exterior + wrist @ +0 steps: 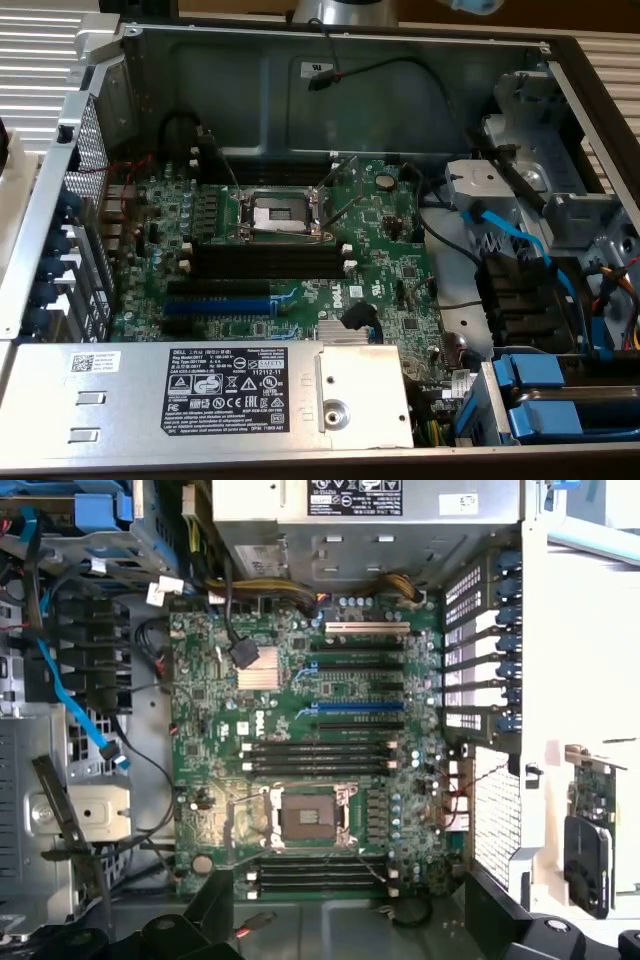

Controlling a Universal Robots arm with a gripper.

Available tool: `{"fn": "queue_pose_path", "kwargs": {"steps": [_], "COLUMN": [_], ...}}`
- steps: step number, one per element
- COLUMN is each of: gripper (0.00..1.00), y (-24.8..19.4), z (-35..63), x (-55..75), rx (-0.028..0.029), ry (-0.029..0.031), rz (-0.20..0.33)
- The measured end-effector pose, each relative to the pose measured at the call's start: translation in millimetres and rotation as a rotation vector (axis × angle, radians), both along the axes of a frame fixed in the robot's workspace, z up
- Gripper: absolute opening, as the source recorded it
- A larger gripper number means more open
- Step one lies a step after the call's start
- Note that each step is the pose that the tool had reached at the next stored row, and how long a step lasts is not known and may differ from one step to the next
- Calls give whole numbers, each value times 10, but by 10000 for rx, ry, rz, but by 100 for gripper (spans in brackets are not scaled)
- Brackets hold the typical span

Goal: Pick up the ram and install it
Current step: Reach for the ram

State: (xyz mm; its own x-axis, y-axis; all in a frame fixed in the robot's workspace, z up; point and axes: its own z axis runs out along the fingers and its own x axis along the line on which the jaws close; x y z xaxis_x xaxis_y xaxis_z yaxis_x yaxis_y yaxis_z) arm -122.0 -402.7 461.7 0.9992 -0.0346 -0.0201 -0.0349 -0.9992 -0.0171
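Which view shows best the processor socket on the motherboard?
The wrist view: it looks straight down on the processor socket, so its square frame shows whole. The exterior view shows the socket at a slant, foreshortened.

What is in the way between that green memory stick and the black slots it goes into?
The case wall blocks it. The ram lies outside the case; the wall with the metal grille stands between it and the empty memory slots.
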Motion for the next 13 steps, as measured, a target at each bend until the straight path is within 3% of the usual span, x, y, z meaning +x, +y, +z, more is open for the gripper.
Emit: {"fn": "queue_pose_path", "kwargs": {"steps": [4,8,9,13], "gripper": [99,99,99,99], "y": [1,0,1,0], "z": [131,183,185,184], "x": [-124,-233,-257,-365], "rx": [-1,-1,-2,-1], "ry": [-20,-114,-156,-421], "rz": [0,1,1,1]}}
